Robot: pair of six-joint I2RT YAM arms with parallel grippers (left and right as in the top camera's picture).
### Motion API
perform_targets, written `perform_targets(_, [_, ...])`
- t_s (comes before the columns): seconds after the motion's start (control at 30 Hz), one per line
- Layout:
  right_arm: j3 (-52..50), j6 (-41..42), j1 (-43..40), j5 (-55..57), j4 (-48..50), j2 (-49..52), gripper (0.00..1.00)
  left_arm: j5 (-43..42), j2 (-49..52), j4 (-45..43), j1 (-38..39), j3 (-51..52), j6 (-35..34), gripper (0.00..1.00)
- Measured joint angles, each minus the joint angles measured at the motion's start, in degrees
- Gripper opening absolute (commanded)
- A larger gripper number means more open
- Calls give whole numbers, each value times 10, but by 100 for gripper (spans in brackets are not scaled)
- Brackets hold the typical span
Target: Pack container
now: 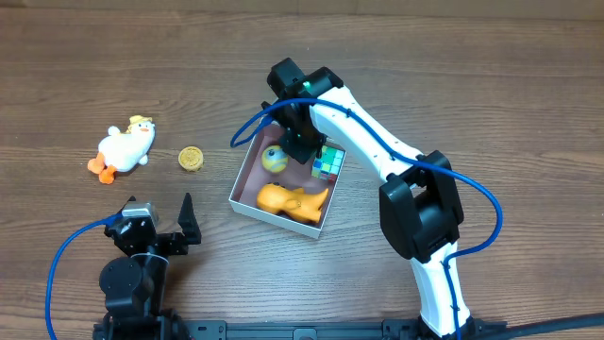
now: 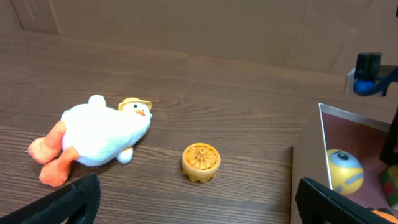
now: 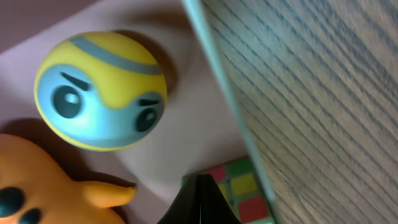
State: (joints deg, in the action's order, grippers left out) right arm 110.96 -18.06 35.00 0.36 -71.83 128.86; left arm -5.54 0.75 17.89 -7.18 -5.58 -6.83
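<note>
Right arm: stretched from its base at 5 o'clock, up and across, wrist bent down over the container. Right end effector hangs over the container's 12 o'clock half, between yellow ball and colour cube. Its jaws are pressed together with nothing between them; contact with the cube not discernible.

Left arm: folded at 7 o'clock on the table. Left end effector is spread wide and empty, with the container at its 2 o'clock.

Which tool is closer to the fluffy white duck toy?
Left. The left tool sits open near the fluffy white duck toy; the right tool is farther, shut over the white-walled square container.
</note>
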Motion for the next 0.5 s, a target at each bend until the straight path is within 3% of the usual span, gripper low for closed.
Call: perform_targets(0.5, [34, 0, 104, -41, 9, 0, 4, 0, 0, 0, 0, 0, 0, 100])
